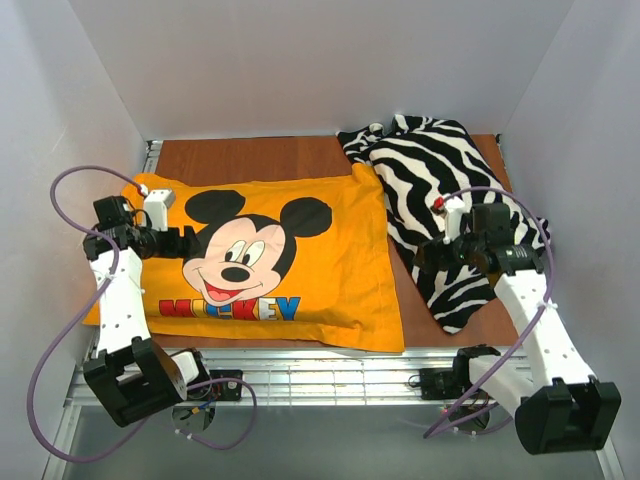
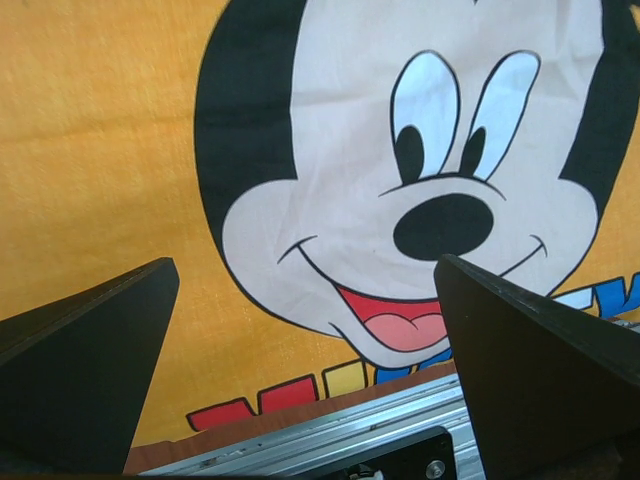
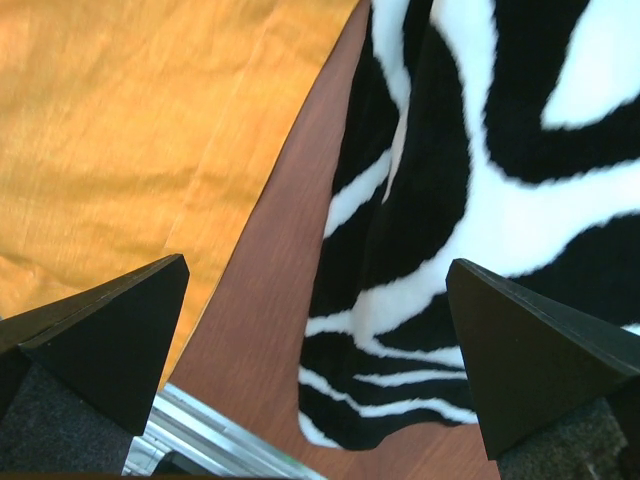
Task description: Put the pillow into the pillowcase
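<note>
Checking all three views: pillowcase [image 1: 340, 285] lies Mickey-side up on the worktop [image 1: 260, 158]. It covers the left and centre, with its near edge along the rail [image 1: 320, 372] at the worktop's near edge. It looks flat, not plump, but I cannot tell whether the pillow is inside.

Zebra cloth [image 1: 440, 180] runs from the far right corner down the right side.

Left claw [image 1: 192, 241] hangs over the case's left part, beside Mickey's cheek. Jaws are spread wide, nothing between them. Right claw [image 1: 425, 255] hangs over the zebra cloth's left side, also spread wide and holding nothing.

Only in the top view:
- The full layout.
- Both arms, with purple cables [image 1: 55, 190] looping off them.
- Case and cloth appear to meet at the case's far right corner.

Only in the left wrist view:
- The print close up between the left claw [image 2: 305, 262] fingers: eyes, nose, red mouth, tops of the red, yellow and blue letters.
- A thin strip of brown worktop, then rail, below the case edge.

Only in the right wrist view:
- A bare wedge of worktop [image 3: 270, 300] between the orange fabric and the zebra cloth [image 3: 450, 200], so the two are apart there.
- Fine creases in the orange weave.
- Right claw [image 3: 318, 262] tips straddle that gap.

Surface is brown wood-look board with slotted aluminium rails along the near edge. Plain white walls [image 1: 320, 60] close in the left, far and right sides.
</note>
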